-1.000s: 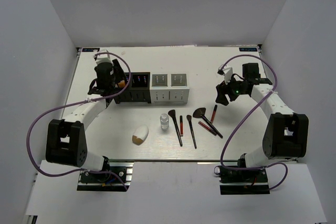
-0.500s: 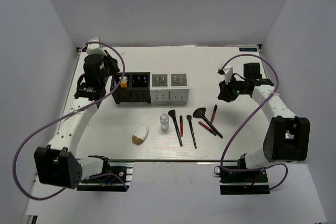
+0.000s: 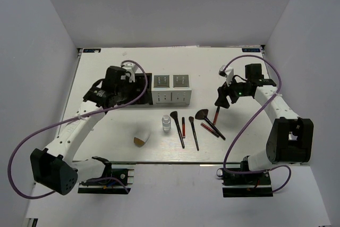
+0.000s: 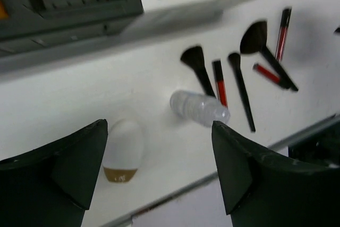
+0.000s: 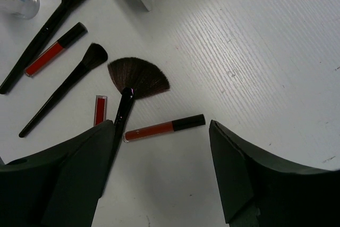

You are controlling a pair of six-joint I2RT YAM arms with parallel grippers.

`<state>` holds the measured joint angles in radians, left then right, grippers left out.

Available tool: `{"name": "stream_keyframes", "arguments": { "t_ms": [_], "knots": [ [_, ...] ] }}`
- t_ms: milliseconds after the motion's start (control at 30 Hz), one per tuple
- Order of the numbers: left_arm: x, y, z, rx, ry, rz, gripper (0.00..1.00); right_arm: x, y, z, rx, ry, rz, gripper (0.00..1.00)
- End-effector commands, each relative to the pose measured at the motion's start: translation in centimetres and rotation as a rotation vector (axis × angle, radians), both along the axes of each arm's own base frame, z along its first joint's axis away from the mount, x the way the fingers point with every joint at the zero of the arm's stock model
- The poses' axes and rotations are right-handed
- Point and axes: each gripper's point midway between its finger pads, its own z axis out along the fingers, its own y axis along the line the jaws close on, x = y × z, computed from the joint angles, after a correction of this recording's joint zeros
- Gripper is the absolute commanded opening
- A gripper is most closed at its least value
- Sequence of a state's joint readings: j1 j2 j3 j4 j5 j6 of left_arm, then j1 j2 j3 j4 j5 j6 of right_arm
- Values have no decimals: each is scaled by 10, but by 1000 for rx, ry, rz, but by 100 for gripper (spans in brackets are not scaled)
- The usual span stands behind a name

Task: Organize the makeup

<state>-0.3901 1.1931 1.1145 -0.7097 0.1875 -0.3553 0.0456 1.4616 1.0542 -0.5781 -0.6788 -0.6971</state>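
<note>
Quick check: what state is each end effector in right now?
Left end effector: open, holding nothing.
Right end effector: open, holding nothing.

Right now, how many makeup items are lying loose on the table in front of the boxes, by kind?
Black brushes: 3
Thin red sticks: 3
Small clear bottle: 1
White oval with tan end: 1
Total: 8
</note>
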Motion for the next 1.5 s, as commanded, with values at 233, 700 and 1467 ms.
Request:
{"name": "stream_keyframes", "arguments": {
  "t_ms": [233, 700, 1467],
  "knots": [
    [-50, -14, -74, 276, 271, -97, 92, 1, -1, 9, -24, -28, 10, 79],
    [-72, -6, -133, 328, 276, -86, 93, -3, -5, -3, -49, -3, -5, 79],
    [-71, 22, -183, 495, 364, 76, 90, -3, -6, -9, -50, 7, -17, 80]
  ]
}}
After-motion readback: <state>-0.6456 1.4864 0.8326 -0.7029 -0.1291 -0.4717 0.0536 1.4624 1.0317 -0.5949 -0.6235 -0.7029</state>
